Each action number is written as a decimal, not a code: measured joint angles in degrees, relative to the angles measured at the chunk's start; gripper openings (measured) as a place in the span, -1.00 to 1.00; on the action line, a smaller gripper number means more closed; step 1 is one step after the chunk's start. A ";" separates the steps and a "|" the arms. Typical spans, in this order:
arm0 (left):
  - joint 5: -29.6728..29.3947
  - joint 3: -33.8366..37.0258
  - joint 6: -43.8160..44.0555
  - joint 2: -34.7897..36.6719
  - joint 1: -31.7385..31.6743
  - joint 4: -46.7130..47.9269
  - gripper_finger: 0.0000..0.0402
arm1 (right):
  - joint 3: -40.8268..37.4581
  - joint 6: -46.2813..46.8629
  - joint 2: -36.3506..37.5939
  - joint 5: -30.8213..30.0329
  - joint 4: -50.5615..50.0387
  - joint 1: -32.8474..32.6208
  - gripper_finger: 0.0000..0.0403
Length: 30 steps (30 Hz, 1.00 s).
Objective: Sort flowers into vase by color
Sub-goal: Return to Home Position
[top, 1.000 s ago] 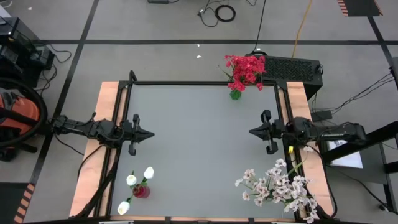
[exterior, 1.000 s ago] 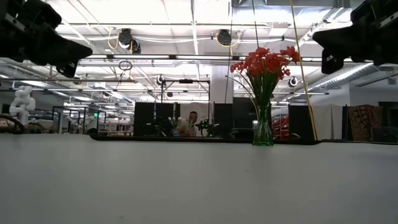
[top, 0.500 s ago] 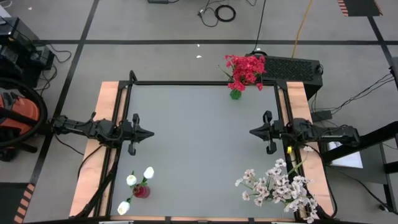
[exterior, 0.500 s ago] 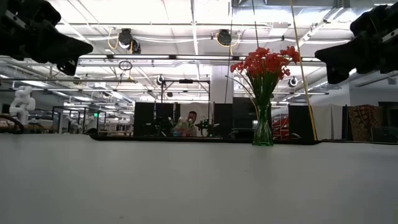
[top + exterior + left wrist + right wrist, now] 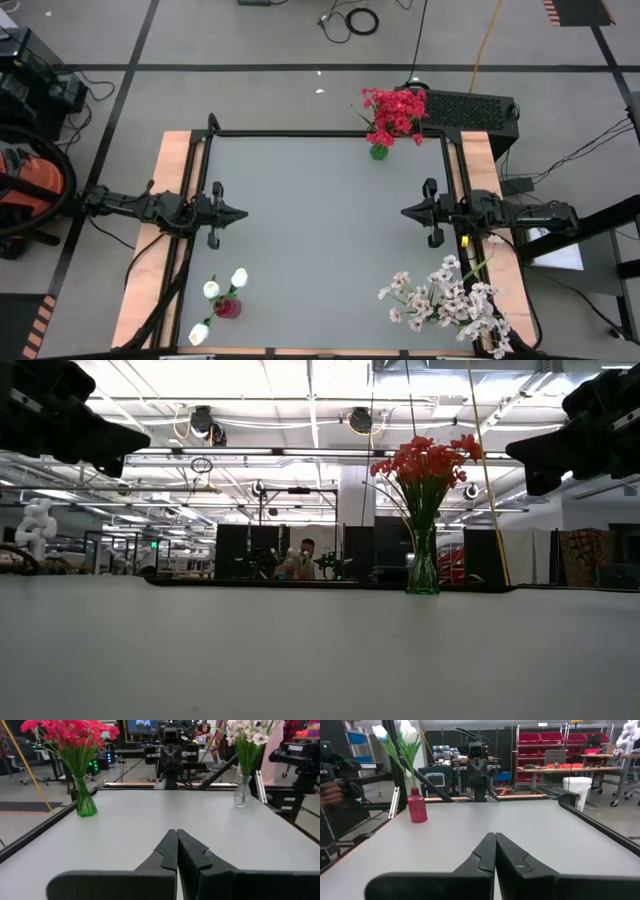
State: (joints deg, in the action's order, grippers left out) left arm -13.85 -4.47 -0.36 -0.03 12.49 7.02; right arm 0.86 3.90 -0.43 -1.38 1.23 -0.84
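The high view looks straight down on the bench (image 5: 320, 230). The low view skims level across it toward the red flowers (image 5: 425, 460), shared with the left wrist view. The wrist views seemingly face each other.

The left arm (image 5: 150, 207) and right arm (image 5: 510, 212) are presenting matte black segmented housings, the left pincer (image 5: 243, 214) and right pincer (image 5: 403, 211) each carrying a short crossbar and two black tapering fingers (image 5: 167, 852).

Plain grey tabletop (image 5: 320, 230), edged by light brown wooden side rails (image 5: 173, 160). Upper right of centre: red blossoms (image 5: 395, 110) in a green vase (image 5: 378, 152). Lower left: white tulips (image 5: 239, 277) in a red vase (image 5: 227, 308). Lower right: pale pink-white sprays (image 5: 445, 298).
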 joint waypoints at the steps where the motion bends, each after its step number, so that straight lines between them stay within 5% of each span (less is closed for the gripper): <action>1: 0.20 0.00 -0.02 0.00 0.00 0.16 -0.99 | 0.00 -0.01 0.00 0.01 -0.02 0.00 -1.00; 8: 1.62 0.00 -4.13 0.00 -0.56 -1.68 -0.99 | 0.02 -0.11 -0.02 -0.01 -0.09 0.00 -1.00; 19: 14.94 3.36 -4.89 0.00 -6.73 -7.21 -0.99 | 0.02 -0.11 -0.04 -0.01 -0.13 0.00 -1.00; 30: 15.54 4.07 -4.59 -0.04 -8.41 -8.01 -0.99 | 0.02 -0.11 -0.04 -0.01 -0.15 0.00 -1.00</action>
State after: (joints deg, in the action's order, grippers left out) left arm 1.69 -0.40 -4.95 -0.08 4.08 -0.99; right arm 0.89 3.80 -0.47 -1.39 1.08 -0.84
